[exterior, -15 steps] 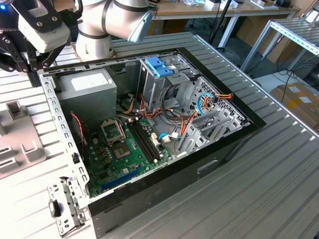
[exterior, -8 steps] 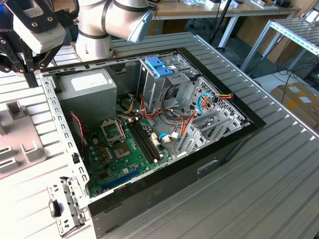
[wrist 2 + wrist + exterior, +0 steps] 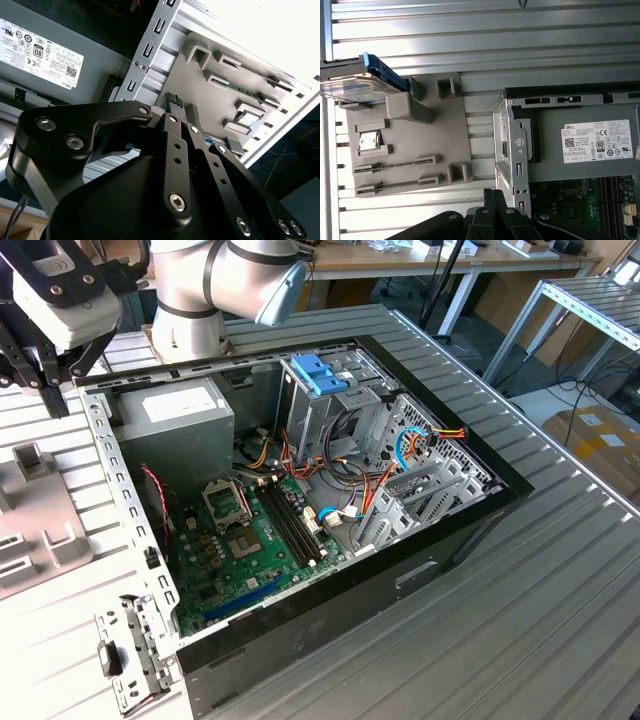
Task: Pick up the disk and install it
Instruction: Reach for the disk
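The disk (image 3: 352, 84), a flat dark drive with a light-blue rail along its edge, rests on one end of the grey fixture plate (image 3: 410, 145) beside the computer case. My gripper (image 3: 493, 196) hangs just outside the case's metal edge, next to the power supply (image 3: 585, 150), well apart from the disk. Both wrist views show its black fingertips (image 3: 172, 100) pressed together with nothing between them. In the exterior view the gripper (image 3: 52, 390) hangs at the upper left, just left of the case's back corner.
The open computer case (image 3: 470, 530) lies on the slatted metal table (image 3: 560, 600), showing motherboard, cables and a tall metal drive cage topped by a blue bracket (image 3: 320, 375). The grey fixture plate (image 3: 30, 515) sits on the exterior view's left. A loose metal bracket (image 3: 130, 650) lies near the front.
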`<state>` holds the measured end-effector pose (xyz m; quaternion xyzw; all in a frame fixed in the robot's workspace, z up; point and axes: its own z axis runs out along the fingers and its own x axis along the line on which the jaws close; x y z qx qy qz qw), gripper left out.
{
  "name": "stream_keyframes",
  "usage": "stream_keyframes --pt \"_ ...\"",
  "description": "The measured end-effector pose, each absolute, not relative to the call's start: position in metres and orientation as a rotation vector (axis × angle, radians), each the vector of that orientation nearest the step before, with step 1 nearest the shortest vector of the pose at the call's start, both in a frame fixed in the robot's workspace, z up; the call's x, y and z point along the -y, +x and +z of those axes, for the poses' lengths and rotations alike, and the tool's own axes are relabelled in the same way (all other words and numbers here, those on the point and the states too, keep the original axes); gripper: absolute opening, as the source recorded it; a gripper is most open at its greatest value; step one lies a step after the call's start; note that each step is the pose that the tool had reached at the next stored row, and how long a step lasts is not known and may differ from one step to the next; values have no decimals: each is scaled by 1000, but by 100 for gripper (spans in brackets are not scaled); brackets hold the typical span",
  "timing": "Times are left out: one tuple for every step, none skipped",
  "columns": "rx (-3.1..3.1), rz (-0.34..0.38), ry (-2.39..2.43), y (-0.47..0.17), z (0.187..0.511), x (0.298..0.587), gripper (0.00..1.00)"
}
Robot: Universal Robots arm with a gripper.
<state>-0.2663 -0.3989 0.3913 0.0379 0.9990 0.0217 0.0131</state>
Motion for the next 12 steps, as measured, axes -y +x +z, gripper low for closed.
stream_keyframes --pt "-3112 68 118 -267 391 399 11" --pt "-3112 68 118 -268 391 399 11" --pt "-3112 68 118 -269 391 399 11" --pt "-3112 68 118 -270 391 399 11" --pt "-3113 68 118 -270 391 399 11" --pt "-3112 68 118 -271 391 399 11" --pt "-3112 68 118 -272 391 399 11" --pt "-3113 68 118 -272 391 399 11" --pt "-3113 68 118 -273 391 399 11" --pt "-3112 68 118 -274 391 399 11" --pt "-3112 68 118 -275 391 399 11" --pt "-3112 68 118 -276 391 399 11"
